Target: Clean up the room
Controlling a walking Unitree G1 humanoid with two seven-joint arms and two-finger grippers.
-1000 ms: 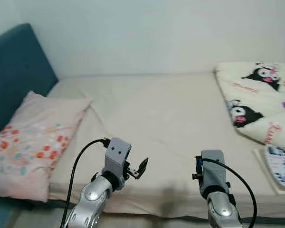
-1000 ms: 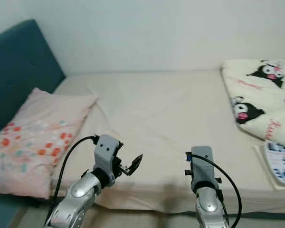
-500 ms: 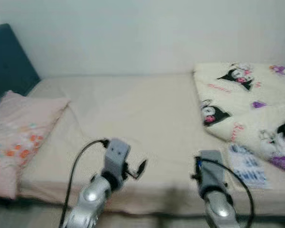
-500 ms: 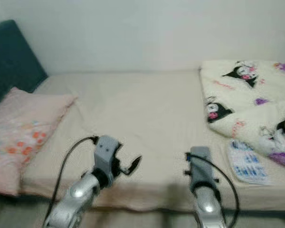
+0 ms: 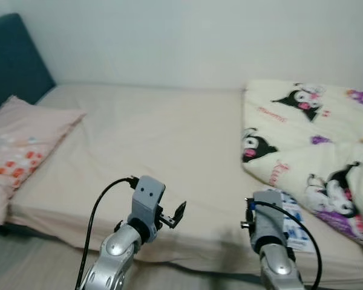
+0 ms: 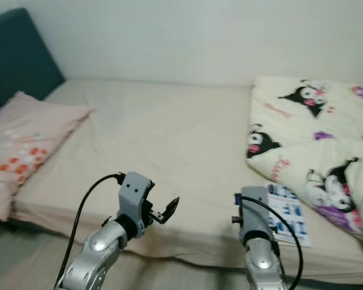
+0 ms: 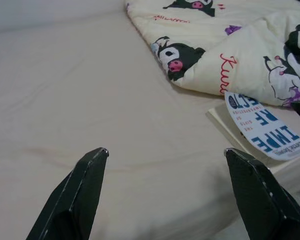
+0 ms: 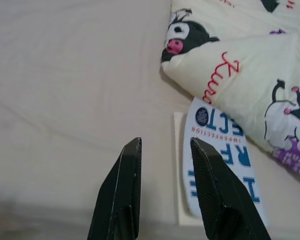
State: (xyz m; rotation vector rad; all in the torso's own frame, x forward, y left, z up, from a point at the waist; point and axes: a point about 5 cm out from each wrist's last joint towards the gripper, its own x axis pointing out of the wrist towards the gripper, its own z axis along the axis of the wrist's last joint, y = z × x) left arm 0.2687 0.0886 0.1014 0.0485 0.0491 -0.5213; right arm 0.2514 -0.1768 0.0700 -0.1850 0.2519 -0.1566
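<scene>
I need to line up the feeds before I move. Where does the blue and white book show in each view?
Left eye view: book at the bed's near edge, beside the right arm.
Right eye view: book, right of the right arm.
Left wrist view: book, just below the blanket's edge.
Right wrist view: book, just beyond the right tool's fingertips.
Shared landmark: the cartoon blanket, whose edge lies over the book's far end.

A wide bed [image 5: 151, 139] with a beige sheet stood against a plain pale wall [image 5: 181, 39], a dark teal headboard [image 5: 12, 57] rising at its left end, and a strip of grey floor [image 5: 30, 263] showed below the mattress edge.
</scene>
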